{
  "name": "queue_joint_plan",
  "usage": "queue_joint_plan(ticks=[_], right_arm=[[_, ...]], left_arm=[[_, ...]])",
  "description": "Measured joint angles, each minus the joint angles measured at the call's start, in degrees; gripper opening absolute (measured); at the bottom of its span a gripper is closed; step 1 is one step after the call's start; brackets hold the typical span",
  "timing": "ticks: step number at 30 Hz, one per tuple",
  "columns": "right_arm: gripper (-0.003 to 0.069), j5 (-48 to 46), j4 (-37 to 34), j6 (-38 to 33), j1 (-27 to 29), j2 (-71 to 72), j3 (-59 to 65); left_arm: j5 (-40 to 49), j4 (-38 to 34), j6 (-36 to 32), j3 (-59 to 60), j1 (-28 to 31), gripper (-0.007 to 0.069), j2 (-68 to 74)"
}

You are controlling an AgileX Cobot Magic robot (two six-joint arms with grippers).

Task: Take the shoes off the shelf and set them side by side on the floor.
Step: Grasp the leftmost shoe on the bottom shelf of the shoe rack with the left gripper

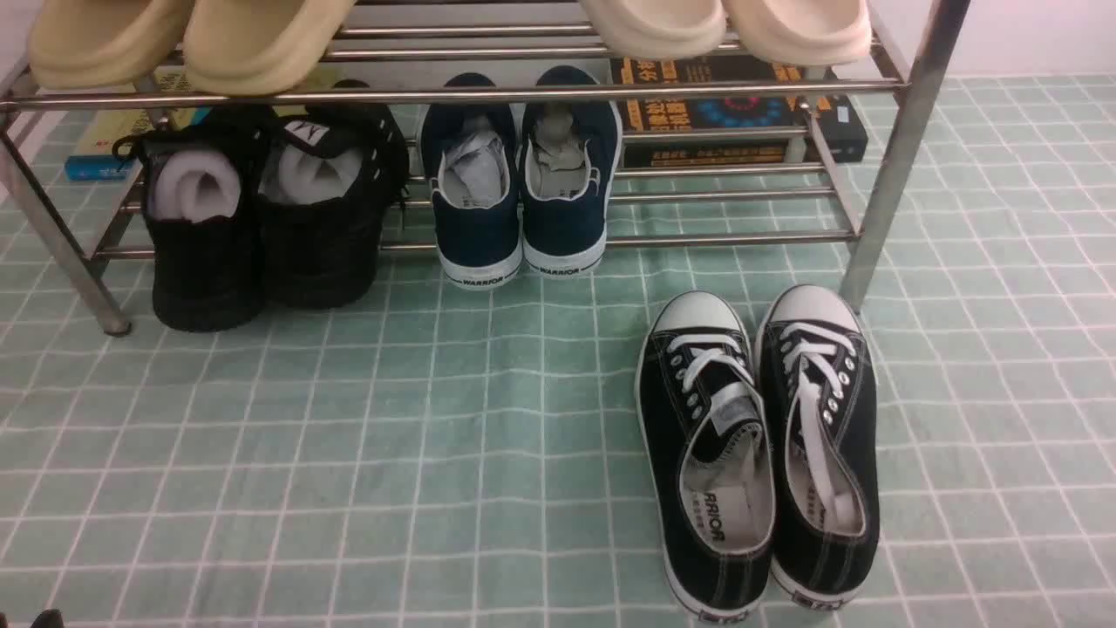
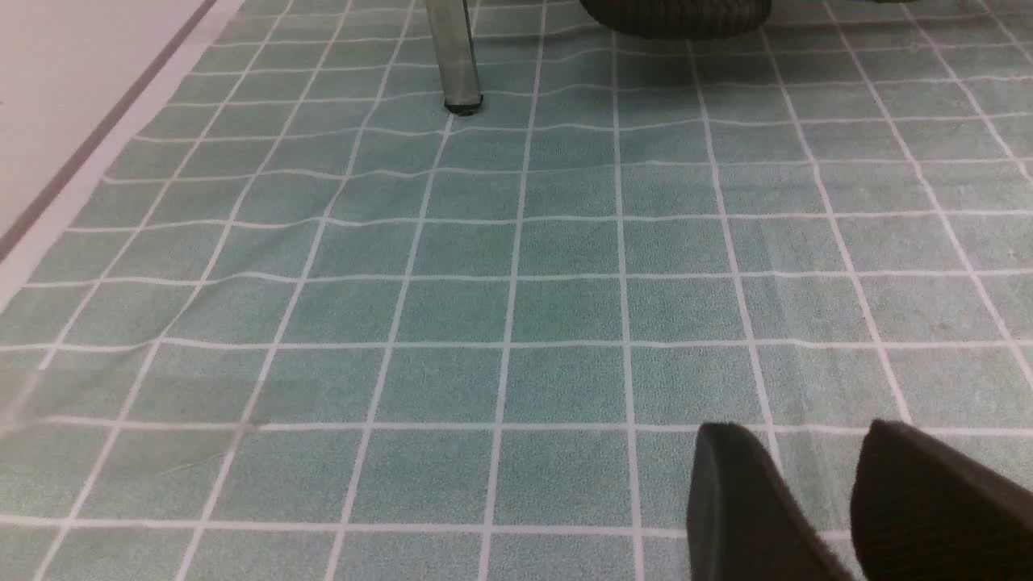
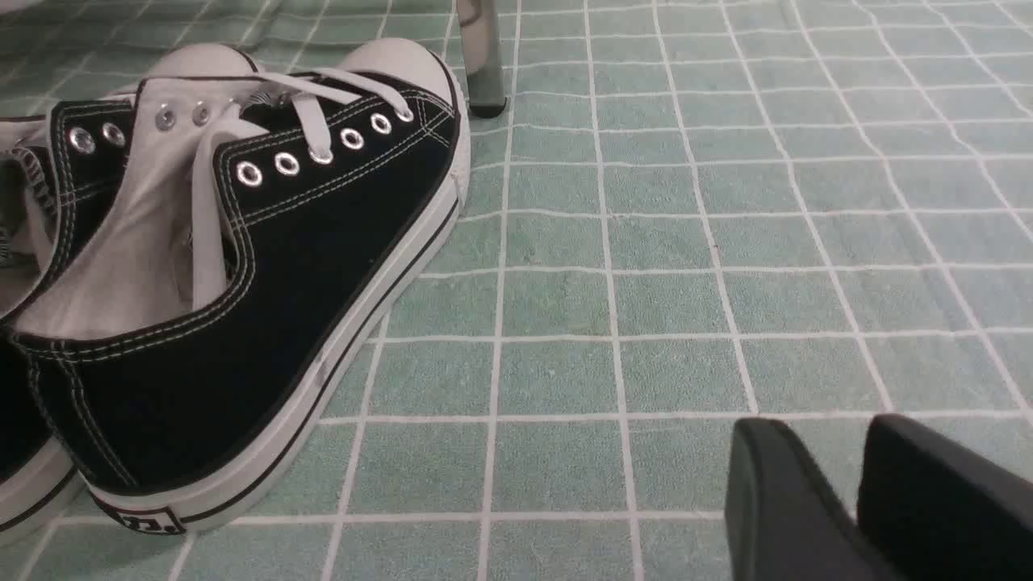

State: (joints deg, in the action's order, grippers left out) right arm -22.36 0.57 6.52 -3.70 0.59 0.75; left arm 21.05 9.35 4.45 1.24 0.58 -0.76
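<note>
The black knit shoes point(image 1: 261, 244) stand heel-out on the lower tier of the chrome shelf point(image 1: 715, 237), at its left end, with grey-white paper stuffing showing in both. Their heels hang over the front bar above the green grid floor point(image 1: 436, 436). In the left wrist view a dark ribbed heel point(image 2: 678, 14) shows beside a shelf leg point(image 2: 456, 64). My left gripper point(image 2: 799, 432) hovers low over bare floor, slightly open and holding nothing. My right gripper point(image 3: 815, 428) is also low over the floor, narrowly open and empty. Only my left gripper's fingertips show in the front view.
A navy white-soled pair point(image 1: 520, 192) sits mid-shelf. A black canvas pair with white toe caps point(image 1: 758, 445) lies on the floor by the right shelf leg point(image 1: 881, 201), close to my right gripper. Beige slippers point(image 1: 261, 44) and books point(image 1: 741, 113) fill the shelf.
</note>
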Motion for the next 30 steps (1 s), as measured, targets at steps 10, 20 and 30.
queue_joint_plan(ticks=[10,20,30], right_arm=[[0.0196,0.00,0.00,0.00,0.00,0.00,0.00],[0.0202,0.00,0.00,0.00,0.00,0.00,0.00],[0.0202,0.00,0.00,0.00,0.00,0.00,0.00]], left_arm=[[0.00,0.00,0.00,0.00,0.00,0.0242,0.00],[0.00,-0.04,0.00,0.00,0.00,0.0242,0.00],[0.00,3.56,0.00,0.00,0.00,0.0242,0.00]])
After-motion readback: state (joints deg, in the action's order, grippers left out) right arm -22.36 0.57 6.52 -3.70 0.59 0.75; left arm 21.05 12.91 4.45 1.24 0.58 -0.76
